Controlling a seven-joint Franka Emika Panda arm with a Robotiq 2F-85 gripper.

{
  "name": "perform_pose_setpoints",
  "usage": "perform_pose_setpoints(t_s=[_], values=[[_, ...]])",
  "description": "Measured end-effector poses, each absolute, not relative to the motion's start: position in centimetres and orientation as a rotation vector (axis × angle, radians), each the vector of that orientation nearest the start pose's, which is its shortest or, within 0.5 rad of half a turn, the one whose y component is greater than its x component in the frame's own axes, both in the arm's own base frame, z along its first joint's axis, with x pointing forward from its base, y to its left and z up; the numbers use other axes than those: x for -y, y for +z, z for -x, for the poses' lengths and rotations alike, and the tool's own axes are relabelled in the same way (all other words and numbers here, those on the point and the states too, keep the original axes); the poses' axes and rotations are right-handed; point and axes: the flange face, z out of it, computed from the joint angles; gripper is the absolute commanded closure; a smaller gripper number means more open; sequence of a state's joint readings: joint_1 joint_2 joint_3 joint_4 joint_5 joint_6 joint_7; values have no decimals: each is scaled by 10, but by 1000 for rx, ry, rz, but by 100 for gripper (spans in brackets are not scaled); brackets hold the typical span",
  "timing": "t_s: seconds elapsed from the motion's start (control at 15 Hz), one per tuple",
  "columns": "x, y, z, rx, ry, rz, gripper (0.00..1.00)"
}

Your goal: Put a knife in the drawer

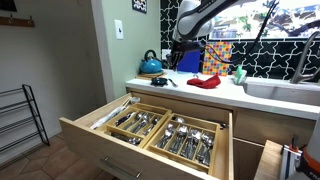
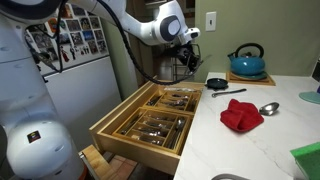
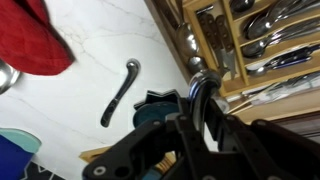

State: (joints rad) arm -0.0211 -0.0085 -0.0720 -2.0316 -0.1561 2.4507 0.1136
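Currently, the dark Robotiq gripper is hanging fingers-down over the edge where the white marbled countertop is meeting the wide, shallow light-wood drawer. The drawer is standing pulled well out, its wooden compartments showing silver flatware. In the wrist view it is lying just beyond and to the right of the fingers. The slim round-ended metal utensil is lying flat on the countertop to the left of the fingers, apart from them and outside the drawer. The fingers are standing slightly open, and they appear to be holding a metal object. Farther left of the fingers a crumpled red cloth is resting on the countertop, with a silver spoon near it. A teal kettle is sitting behind the utensil.
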Motion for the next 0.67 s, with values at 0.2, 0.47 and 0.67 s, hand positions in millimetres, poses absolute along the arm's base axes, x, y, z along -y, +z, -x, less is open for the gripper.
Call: perform_pose_setpoints(t_s=[0.2, 0.47, 0.67], values=[[9, 500, -568, 93, -668, 3156, 95], [-39, 501, -563, 359, -535, 3060, 95], [-68, 503, -565, 473, -390, 2985, 95]])
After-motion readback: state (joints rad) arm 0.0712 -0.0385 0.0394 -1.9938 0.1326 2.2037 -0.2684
